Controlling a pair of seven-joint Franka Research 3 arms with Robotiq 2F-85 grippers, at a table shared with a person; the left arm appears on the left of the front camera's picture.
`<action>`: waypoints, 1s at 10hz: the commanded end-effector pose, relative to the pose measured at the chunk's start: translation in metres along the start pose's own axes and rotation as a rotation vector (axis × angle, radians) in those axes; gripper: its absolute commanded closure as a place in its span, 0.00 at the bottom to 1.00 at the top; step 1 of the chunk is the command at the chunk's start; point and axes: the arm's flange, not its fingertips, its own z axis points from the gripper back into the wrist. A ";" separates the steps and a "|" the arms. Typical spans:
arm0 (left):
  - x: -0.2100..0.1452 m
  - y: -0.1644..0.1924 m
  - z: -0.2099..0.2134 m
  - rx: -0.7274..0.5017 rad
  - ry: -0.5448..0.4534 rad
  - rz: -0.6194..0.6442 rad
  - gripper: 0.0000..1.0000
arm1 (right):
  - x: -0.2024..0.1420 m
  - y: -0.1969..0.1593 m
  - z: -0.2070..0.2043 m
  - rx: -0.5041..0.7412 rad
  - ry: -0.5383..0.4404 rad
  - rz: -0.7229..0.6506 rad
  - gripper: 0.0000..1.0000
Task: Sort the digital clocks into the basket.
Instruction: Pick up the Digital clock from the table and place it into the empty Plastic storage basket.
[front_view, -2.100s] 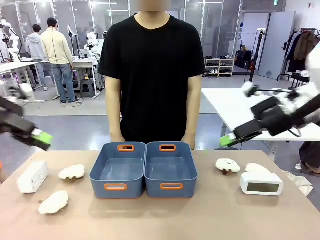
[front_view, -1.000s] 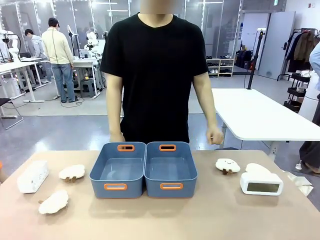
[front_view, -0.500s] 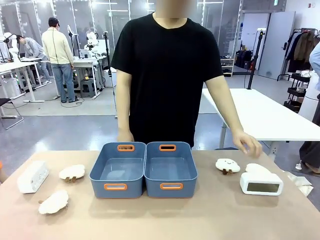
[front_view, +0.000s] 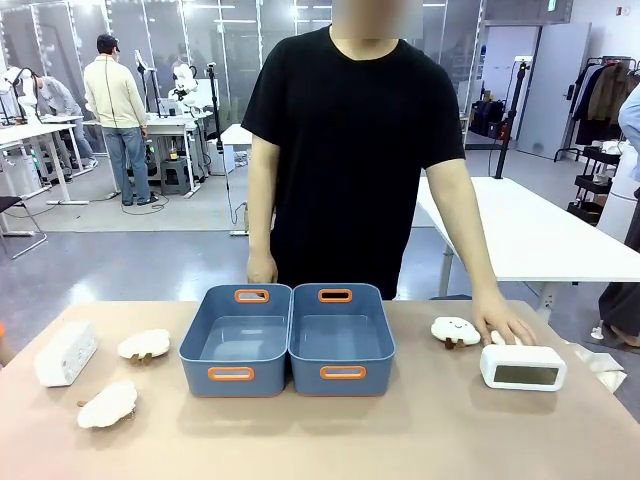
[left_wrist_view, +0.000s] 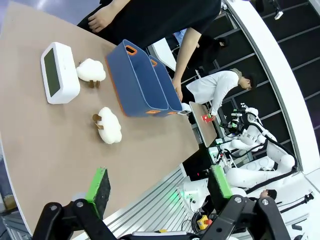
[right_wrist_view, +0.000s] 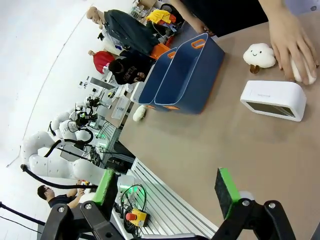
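Open and empty on both sides, left gripper (left_wrist_view: 159, 184) and right gripper (right_wrist_view: 165, 190) alike; nothing binned yet.
At the right end of the table (front_view: 420, 430), right clock (front_view: 522, 367), long axis along the near edge, display toward the robot, well right of the right basket (front_view: 341, 338); nearer the right arm, though crowded by the person's hand (front_view: 505, 328) resting just behind it; at the left end, left clock (front_view: 66, 352), angled, nearer the left arm.

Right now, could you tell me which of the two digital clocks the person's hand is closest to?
The clock on the robot's right: the person's hand rests just behind it. The left clock sits far from both hands.
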 end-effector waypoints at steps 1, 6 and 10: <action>-0.004 -0.002 0.002 -0.010 0.017 -0.010 0.00 | 0.001 0.000 0.001 0.009 -0.006 0.010 0.00; -0.004 -0.002 0.002 -0.010 0.017 -0.010 0.00 | 0.001 0.000 0.001 0.009 -0.006 0.010 0.00; -0.004 -0.002 0.002 -0.010 0.017 -0.010 0.00 | 0.001 0.000 0.001 0.009 -0.006 0.010 0.00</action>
